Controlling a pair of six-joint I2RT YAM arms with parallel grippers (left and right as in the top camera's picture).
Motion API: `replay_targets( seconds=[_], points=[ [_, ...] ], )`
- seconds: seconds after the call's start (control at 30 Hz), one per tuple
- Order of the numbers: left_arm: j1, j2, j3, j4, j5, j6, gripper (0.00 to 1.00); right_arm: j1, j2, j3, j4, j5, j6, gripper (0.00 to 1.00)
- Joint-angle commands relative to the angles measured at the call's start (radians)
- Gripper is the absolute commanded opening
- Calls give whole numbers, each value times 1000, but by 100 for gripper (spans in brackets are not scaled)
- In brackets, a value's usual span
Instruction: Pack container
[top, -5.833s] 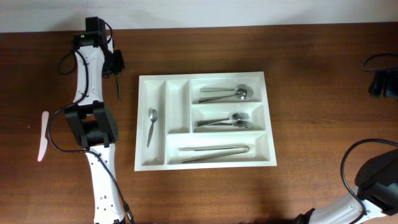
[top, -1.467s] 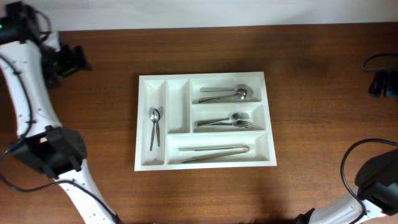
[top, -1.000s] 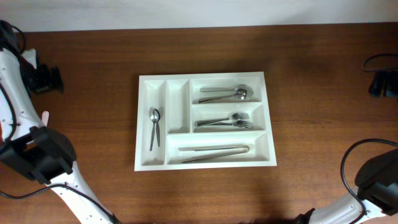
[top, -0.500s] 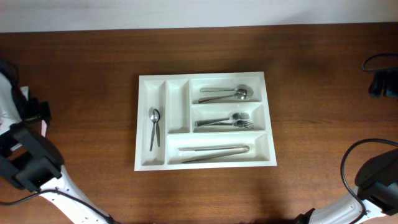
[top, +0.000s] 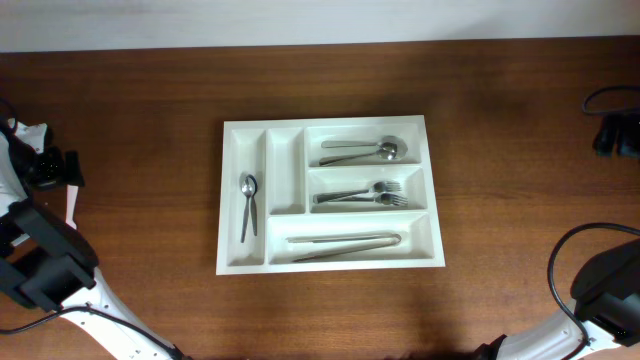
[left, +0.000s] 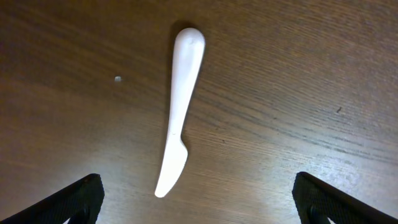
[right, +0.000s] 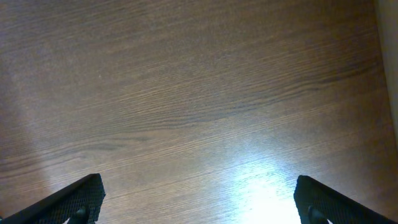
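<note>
Your left gripper (left: 199, 208) hangs wide open over the white plastic knife (left: 176, 124), holding nothing. Your right gripper (right: 199, 205) is wide open too, empty. Container (top: 330, 268) sits mid table (top: 500, 100), well apart from the knife.

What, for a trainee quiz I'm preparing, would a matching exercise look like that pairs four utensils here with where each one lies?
Things:
1. white plastic knife
2. metal forks
3. long metal tongs
4. small metal teaspoons

Places, with the white plastic cutlery tray seen from overhead:
A. bottom wide compartment
B. leftmost narrow compartment
C. outside it, on the brown wooden table
D. middle wide compartment

Pairs: 1-C, 2-D, 3-A, 4-B.
</note>
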Motion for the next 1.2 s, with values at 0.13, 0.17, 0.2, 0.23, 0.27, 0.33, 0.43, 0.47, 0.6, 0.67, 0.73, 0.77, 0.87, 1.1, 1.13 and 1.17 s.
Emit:
replay_targets(
  seconds=[0.13,0.17,0.2,0.23,0.27,0.33,0.43,0.47,0.6,0.67,0.73,0.77,0.87,1.1,1.13,1.17],
  points=[
    [-5,-17,-49,29,4,115,99,-6,-2,0,0,2,7,99],
    [-10,-16,-68,38,-3,115,99,-6,-2,0,0,2,7,99],
    [-15,-16,-95,48,-13,114,99,-6,-2,0,0,2,7,99],
    [-16,-16,-118,53,-15,114,99,-6,-2,0,0,2,7,99],
    [-16,-16,-138,56,-15,114,99,-6,-2,0,0,2,7,99],
    [-16,-16,-176,59,-14,109,99,-6,-2,0,0,2,7,99],
    [-15,-16,-207,55,-14,103,99,-6,-2,0,0,2,7,99],
    [-15,-16,-208,51,-15,102,99,-6,-2,0,0,2,7,99],
    [-21,-17,-208,47,-10,87,99,-6,-2,0,0,2,7,99],
    [-29,-17,-208,47,9,88,99,-6,-2,0,0,2,7,99],
    [-42,-17,-208,47,19,88,99,-6,-2,0,0,2,7,99],
    [-51,-17,-208,47,20,88,99,-6,-2,0,0,2,7,99],
    [-77,-17,-208,46,20,88,99,-6,-2,0,0,2,7,99],
    [-110,-17,-208,82,19,88,99,-6,-2,0,0,2,7,99],
    [-110,-17,-208,88,19,88,99,-6,-2,0,0,2,7,99],
    [-110,-17,-208,93,19,88,99,-6,-2,0,0,2,7,99]
  ],
)
